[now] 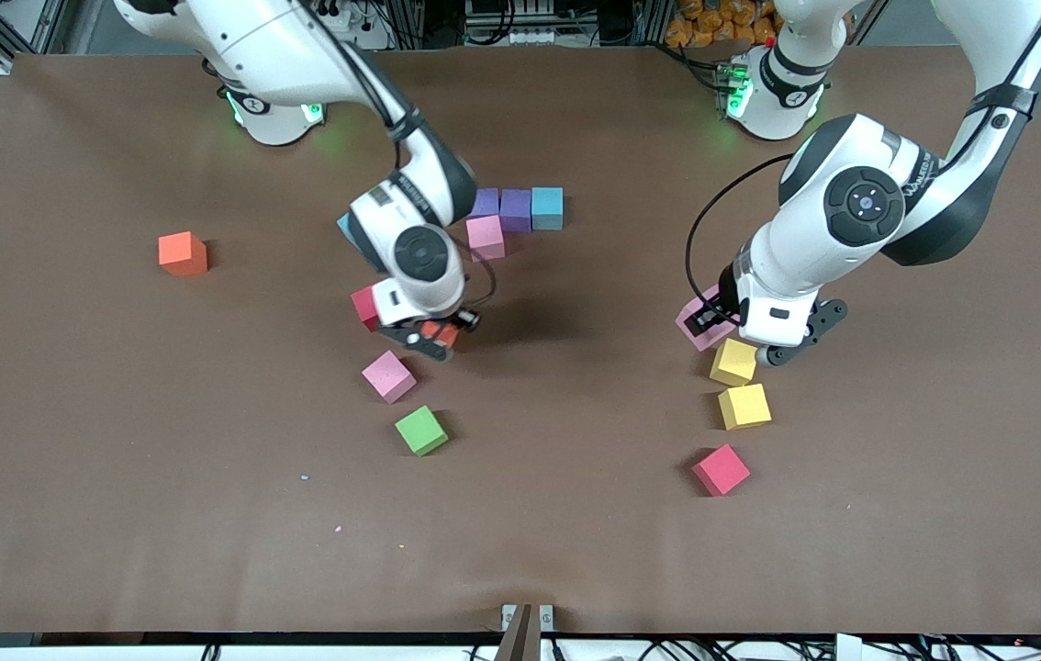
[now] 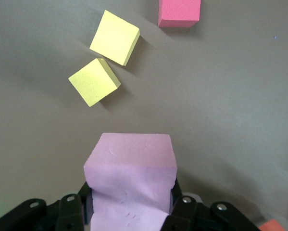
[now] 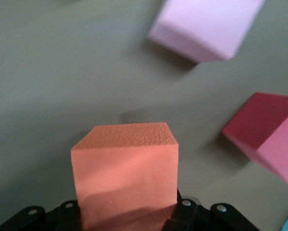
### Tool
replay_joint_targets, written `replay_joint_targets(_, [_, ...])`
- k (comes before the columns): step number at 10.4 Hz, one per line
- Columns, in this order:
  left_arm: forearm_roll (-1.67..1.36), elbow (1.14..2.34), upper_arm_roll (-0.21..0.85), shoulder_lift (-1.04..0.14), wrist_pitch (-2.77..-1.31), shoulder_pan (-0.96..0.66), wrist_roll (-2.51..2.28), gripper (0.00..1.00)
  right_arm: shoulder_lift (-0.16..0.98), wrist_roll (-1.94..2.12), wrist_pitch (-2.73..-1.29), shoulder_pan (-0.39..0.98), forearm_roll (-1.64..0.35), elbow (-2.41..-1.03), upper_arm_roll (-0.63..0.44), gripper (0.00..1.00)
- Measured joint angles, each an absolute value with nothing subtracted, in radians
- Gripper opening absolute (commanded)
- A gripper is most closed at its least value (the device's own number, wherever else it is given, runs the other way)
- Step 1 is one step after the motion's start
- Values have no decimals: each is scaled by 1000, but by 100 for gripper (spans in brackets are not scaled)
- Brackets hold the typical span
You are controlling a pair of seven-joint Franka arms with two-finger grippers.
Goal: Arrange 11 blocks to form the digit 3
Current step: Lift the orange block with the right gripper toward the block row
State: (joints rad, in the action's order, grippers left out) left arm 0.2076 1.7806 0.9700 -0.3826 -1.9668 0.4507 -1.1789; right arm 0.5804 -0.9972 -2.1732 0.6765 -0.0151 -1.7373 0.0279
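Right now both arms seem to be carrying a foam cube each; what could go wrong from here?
1. The left pincer holds a pink cube over two loose yellow cubes; lowering there might knock them.
2. The right pincer grips an orange cube close to a red cube and another pink cube; a swing could bump them.
3. The started row, two purple cubes and a light blue cube, could be pushed apart when the next piece arrives.
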Motion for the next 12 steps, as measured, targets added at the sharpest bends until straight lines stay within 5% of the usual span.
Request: replay_joint_targets(12, [208, 1780, 970, -383, -1967, 450, -1179, 18, 593, -757, -2232, 832, -13, -1825, 30, 0])
